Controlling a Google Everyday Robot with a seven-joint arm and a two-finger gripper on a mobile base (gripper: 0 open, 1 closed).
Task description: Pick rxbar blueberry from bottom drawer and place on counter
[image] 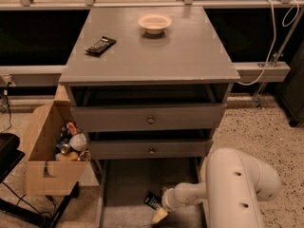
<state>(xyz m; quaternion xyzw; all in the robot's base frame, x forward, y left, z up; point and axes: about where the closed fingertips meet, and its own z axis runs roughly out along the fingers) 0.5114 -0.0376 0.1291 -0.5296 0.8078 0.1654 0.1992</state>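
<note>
Camera view: gripper (159,214) in bottom drawer (126,184) beside rxbar blueberry (152,201); grip state unclear, wrapper lettering unreadable.

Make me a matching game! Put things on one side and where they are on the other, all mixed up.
Things:
1. white bowl
2. rxbar blueberry
3. cardboard box
4. gripper

Places:
A. on the floor, left of the cabinet
B. lying in the bottom drawer
C. on the counter, near its back
D. at the white arm's end, low in the bottom drawer beside the packet

Pairs: 1-C, 2-B, 3-A, 4-D
</note>
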